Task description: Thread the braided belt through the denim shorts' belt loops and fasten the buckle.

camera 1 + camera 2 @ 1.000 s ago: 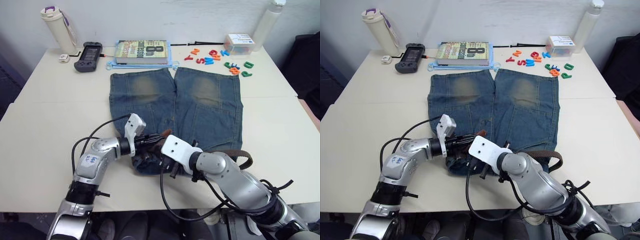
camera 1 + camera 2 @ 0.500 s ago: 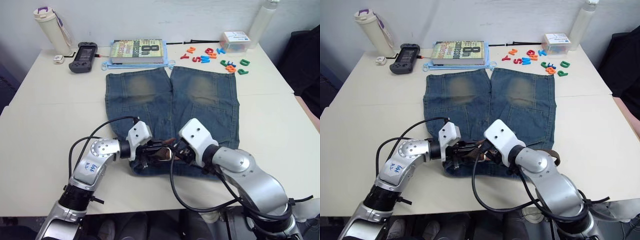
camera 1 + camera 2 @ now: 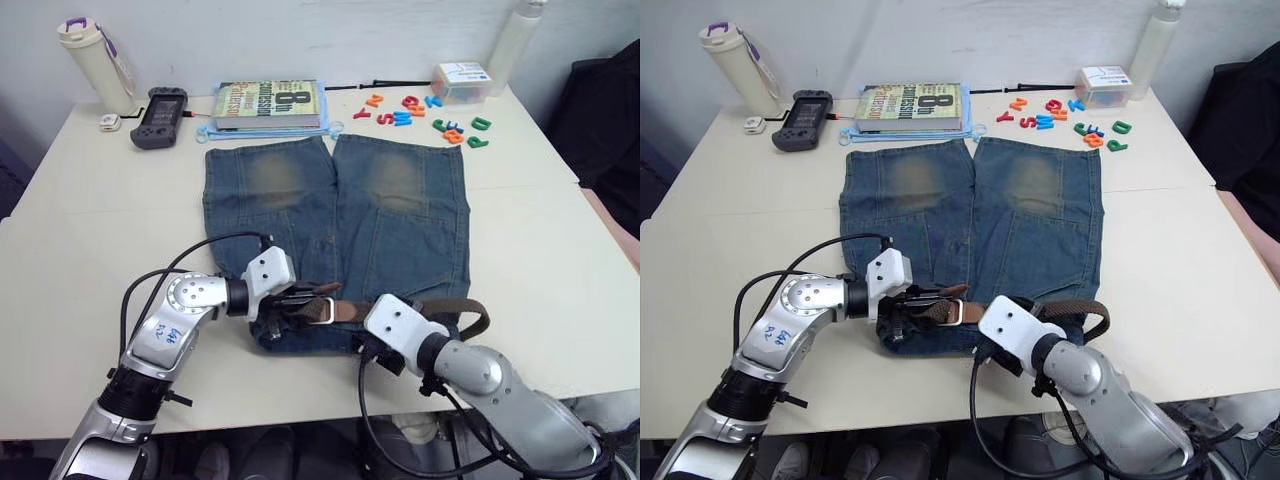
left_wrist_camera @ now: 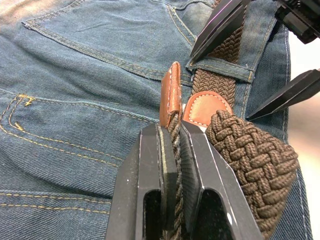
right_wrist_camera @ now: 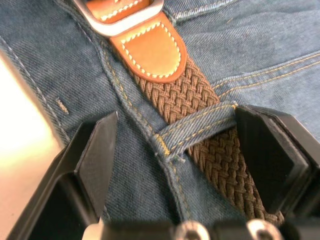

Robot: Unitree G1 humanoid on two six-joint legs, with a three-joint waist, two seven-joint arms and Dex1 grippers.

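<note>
- the right gripper (image 5: 175, 150), two black fingers spread wide apart and empty, sits over the near waistband edge of the faded blue denim shorts (image 3: 385, 215); a short stitched denim belt loop (image 5: 197, 131) lies directly between its fingers, with the dark-brown woven braided belt (image 5: 200, 100) already passing under that loop.
- just beyond that loop, going toward the left arm, lie a tan leather tab and the silver metal rectangular buckle (image 3: 322, 311), both flat on the waistband.
- the left gripper (image 4: 170, 150) is clamped tight on the braided strap just short of its tan leather tip (image 4: 172, 95), which stands up on edge ahead of its fingers (image 4: 142, 175) and points toward the right gripper.
- the belt's long axis runs along the waistband, straight across from one gripper to the other; behind the right gripper the strap curls out past the shorts' side in a loose loop.
- judgement: the tip is nearer the left gripper, already in its hold, and the buckle lies just ahead of it, so the coming move looks like feeding the tip along that axis into the buckle frame.
- beyond the grippers, the shorts' legs stretch flat away across the cream table (image 3: 90, 230).
</note>
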